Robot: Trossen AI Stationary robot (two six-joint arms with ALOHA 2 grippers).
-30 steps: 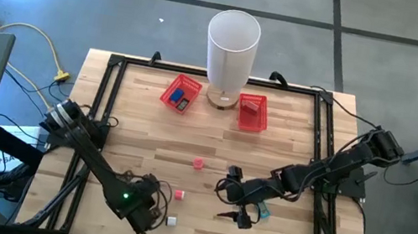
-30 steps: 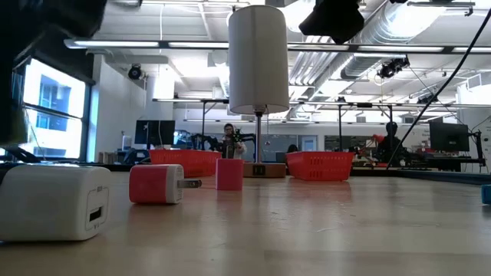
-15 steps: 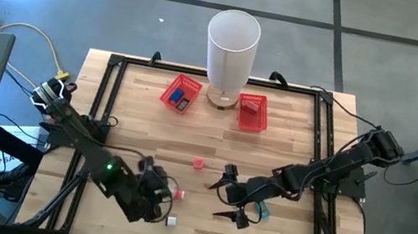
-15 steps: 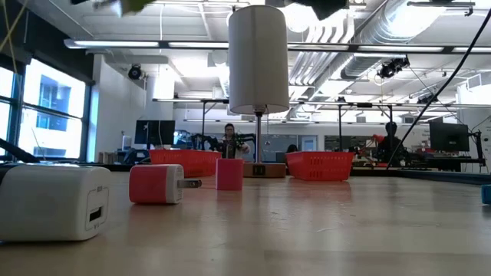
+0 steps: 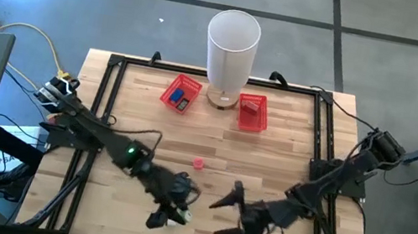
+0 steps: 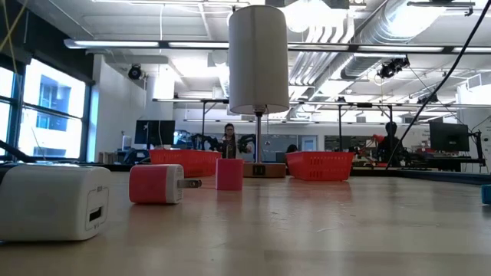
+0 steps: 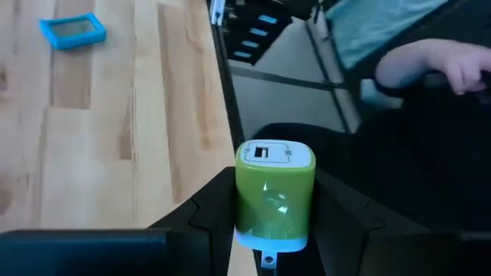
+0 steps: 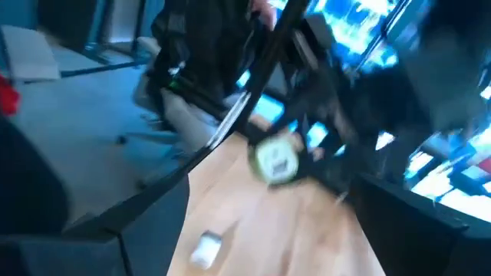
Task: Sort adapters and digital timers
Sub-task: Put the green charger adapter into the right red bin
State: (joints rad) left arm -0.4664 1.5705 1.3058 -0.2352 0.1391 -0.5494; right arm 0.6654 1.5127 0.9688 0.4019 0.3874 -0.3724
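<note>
Left wrist view: unlabelled green adapter (image 7: 274, 193)

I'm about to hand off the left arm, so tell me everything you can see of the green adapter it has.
The green adapter is a small rounded cube of glossy lime plastic with a white base and a USB port on the face toward the wrist camera. It sits upright between the left gripper fingers, pinched on both sides, clear of the table. A metal prong shows beneath it. The right wrist view sees it too, blurred.
</note>
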